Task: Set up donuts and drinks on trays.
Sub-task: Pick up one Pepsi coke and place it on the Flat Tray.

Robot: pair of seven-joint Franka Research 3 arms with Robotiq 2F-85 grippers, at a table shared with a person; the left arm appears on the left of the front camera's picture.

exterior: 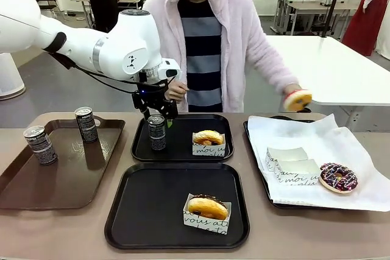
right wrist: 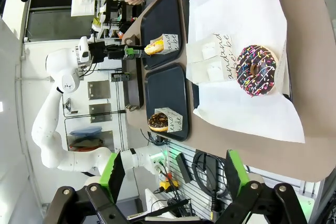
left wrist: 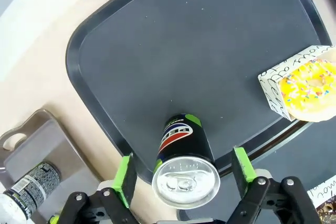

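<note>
Tan counter, lab room, white table beyond the far black tray. Can stands at that tray's left end (sleeved donut on its right side). Left pincer straddles the can, pads apart and clear of it. Right pincer spread wide, empty.

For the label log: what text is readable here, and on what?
"PEP", partly hidden: can between the left fingers.
"moi": sleeve on far black tray.
"vous": sleeve on near black tray.
Cans on brown tray: lettering too blurred.
</note>
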